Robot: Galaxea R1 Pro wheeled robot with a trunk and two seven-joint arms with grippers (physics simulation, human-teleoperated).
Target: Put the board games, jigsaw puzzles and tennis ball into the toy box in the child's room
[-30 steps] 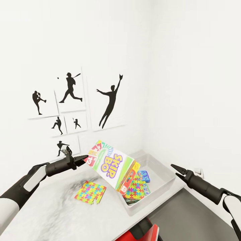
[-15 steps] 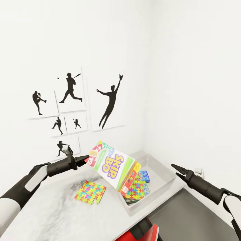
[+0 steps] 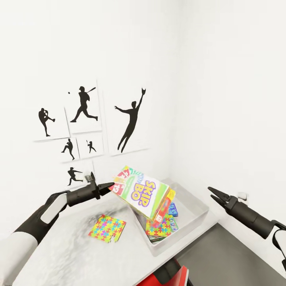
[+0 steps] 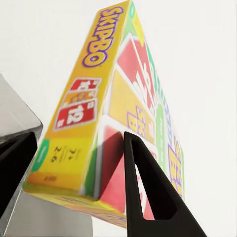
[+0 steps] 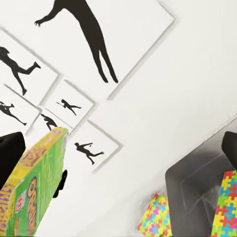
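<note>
My left gripper (image 3: 112, 186) is shut on a corner of the white, green and red Skip-Bo board game (image 3: 143, 191), holding it tilted above the near end of the pale grey toy box (image 3: 196, 220). In the left wrist view the box (image 4: 98, 113) sits between the black fingers (image 4: 143, 192). Inside the toy box lie a jigsaw puzzle (image 3: 161, 227) and a small blue board game (image 3: 172, 209). A second jigsaw puzzle (image 3: 106, 228) lies on the table (image 3: 59, 250). My right gripper (image 3: 212, 192) hovers open to the right of the toy box. The tennis ball and bed are out of view.
White walls meet in a corner just behind the toy box; black athlete silhouette pictures (image 3: 83, 105) hang on the left wall. A lower dark grey cabinet top (image 3: 226, 258) adjoins the table on the right. A red object (image 3: 176, 276) shows below the table's front edge.
My left gripper has carried the Skip-Bo box to the right, further over the toy box. The right gripper has shifted slightly right and up.
</note>
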